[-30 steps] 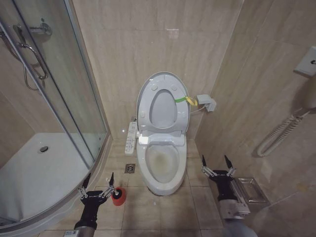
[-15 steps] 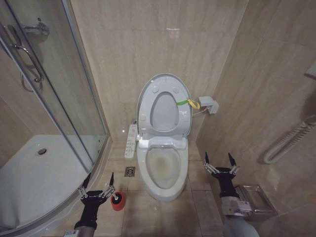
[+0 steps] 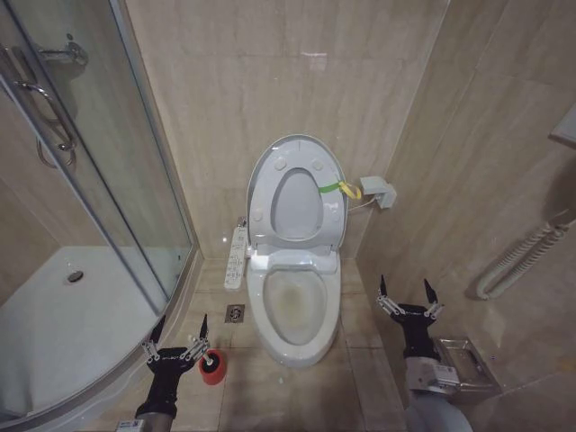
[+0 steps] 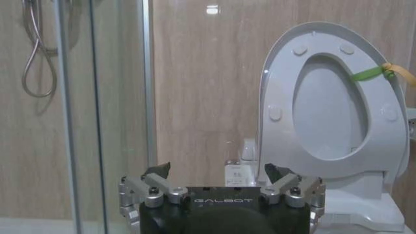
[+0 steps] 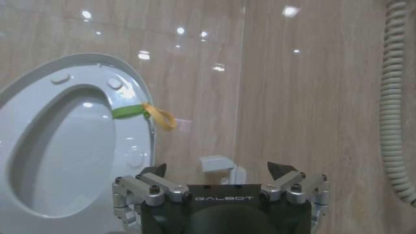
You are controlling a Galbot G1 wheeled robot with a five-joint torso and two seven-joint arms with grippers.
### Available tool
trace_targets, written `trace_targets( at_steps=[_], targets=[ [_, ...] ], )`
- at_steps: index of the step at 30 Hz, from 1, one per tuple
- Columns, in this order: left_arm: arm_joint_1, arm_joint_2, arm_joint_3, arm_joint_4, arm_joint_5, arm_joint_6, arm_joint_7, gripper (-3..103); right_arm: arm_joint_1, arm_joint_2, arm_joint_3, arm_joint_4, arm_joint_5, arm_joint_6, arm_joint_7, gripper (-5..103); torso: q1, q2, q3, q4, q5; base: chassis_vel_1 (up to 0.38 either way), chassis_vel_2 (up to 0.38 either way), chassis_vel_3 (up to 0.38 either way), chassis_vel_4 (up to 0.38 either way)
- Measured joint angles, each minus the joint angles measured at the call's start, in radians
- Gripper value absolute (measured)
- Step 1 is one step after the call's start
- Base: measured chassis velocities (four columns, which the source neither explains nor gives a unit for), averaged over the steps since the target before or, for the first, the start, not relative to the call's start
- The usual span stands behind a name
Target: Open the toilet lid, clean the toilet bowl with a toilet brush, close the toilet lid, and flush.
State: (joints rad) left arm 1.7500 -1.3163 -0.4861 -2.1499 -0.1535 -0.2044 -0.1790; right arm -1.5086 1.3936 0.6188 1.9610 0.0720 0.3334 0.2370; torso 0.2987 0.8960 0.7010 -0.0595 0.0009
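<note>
Two grippers are hovering with jaws spread and empty: your left gripper [image 3: 176, 346] beside the toilet brush [image 3: 212, 364] on the floor, right gripper [image 3: 409, 305] waiting near the wall. Toilet lid [image 3: 297, 193] is standing upright. Judging the thin handle light and slippery, pinch it mid-shaft.
</note>
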Motion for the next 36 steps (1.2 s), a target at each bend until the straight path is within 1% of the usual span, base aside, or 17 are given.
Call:
trace_targets(
  at_steps=[5,8,16,24,27,31,36],
  targets=[
    [0.0,0.0,0.0,0.0,0.0,0.0,0.0,94,0.004,0.002,0.004,0.0,-0.008,0.009,0.019,100,0.0,0.0,0.0,0.0,0.0,-0.061,-0.012,0.023,-0.004],
    [0.0,0.0,0.0,0.0,0.0,0.0,0.0,94,0.0,0.001,0.006,0.003,-0.013,0.011,0.019,100,0.0,0.0,0.0,0.0,-0.0003,0.0,0.0,0.0,0.0],
    [0.0,0.0,0.0,0.0,0.0,0.0,0.0,94,-0.02,0.006,0.007,0.026,-0.015,-0.012,0.016,100,0.0,0.0,0.0,-0.0001,-0.0003,0.0,0.0,0.0,0.0],
    [0.0,0.0,0.0,0.0,0.0,0.0,0.0,94,-0.028,0.005,0.006,0.026,-0.014,0.004,0.011,100,0.0,0.0,0.0,-0.0001,-0.0002,-0.056,0.059,0.049,-0.062],
    [0.0,0.0,0.0,0.0,0.0,0.0,0.0,94,-0.027,0.006,0.007,0.026,-0.027,0.013,0.038,100,0.0,0.0,0.0,0.0001,-0.0002,-0.136,0.151,0.123,-0.126],
    [0.0,0.0,0.0,0.0,0.0,0.0,0.0,94,-0.025,0.004,0.017,0.026,-0.05,0.024,0.047,100,0.001,0.0,0.0,0.0003,-0.0002,-0.102,0.124,0.079,-0.1],
    [0.0,0.0,0.0,0.0,0.0,0.0,0.0,94,-0.028,0.004,0.02,0.031,-0.058,0.014,0.058,100,0.0,0.0,0.0,-0.0001,0.0,-0.013,0.02,0.005,-0.009]
  ],
)
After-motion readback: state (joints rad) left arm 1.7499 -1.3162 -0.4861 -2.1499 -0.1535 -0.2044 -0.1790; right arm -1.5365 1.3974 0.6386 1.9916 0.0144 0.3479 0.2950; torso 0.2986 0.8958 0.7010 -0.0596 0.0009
